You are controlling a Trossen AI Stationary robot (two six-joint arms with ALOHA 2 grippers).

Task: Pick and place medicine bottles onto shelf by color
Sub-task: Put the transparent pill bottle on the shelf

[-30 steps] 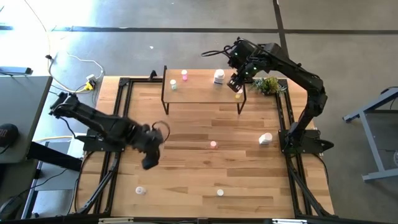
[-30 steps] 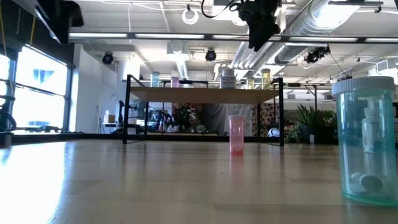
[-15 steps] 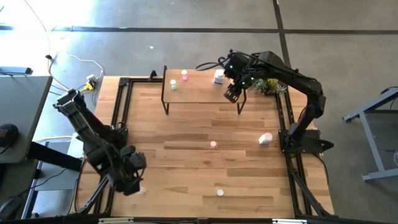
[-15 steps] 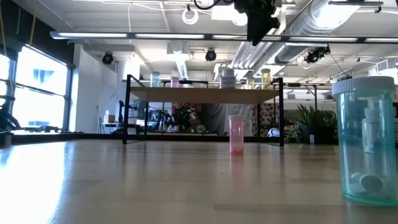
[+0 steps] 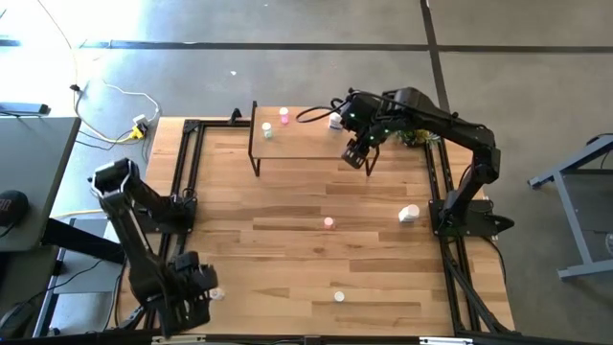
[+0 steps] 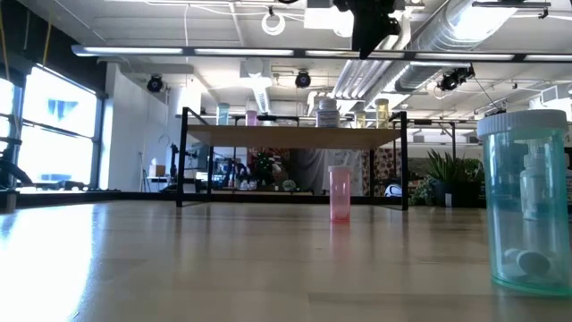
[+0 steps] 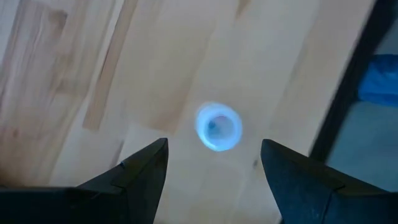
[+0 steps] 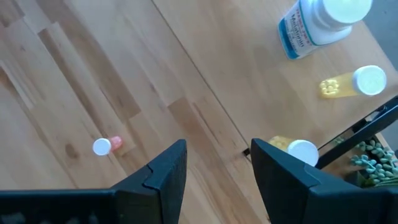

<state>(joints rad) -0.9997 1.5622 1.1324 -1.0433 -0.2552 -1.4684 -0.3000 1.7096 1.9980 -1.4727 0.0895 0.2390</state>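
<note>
The shelf (image 5: 308, 142) stands at the table's far side on black legs, also seen in the low view (image 6: 295, 136). On it stand a pink bottle (image 5: 284, 116), a greenish one (image 5: 267, 130), a large white bottle (image 8: 317, 22) and two yellow ones (image 8: 354, 83) (image 8: 292, 148). My right gripper (image 8: 217, 158) hovers open and empty above the shelf's right end (image 5: 356, 153). My left gripper (image 7: 214, 162) is open above a small bottle with a white cap (image 7: 218, 127) standing on the table at the near left (image 5: 216, 293); the fingers are clear of it.
On the table stand a pink bottle (image 5: 329, 222), a larger white bottle (image 5: 409, 213) and a small one (image 5: 339, 297). A teal-tinted bottle (image 6: 527, 201) stands close to the low camera. A green plant (image 5: 414, 131) sits right of the shelf.
My left gripper has swung from the table's middle toward the near left corner, ending over the small bottle there. My right gripper has moved a little toward the table's near edge and left, from the shelf's far right corner over its right end.
</note>
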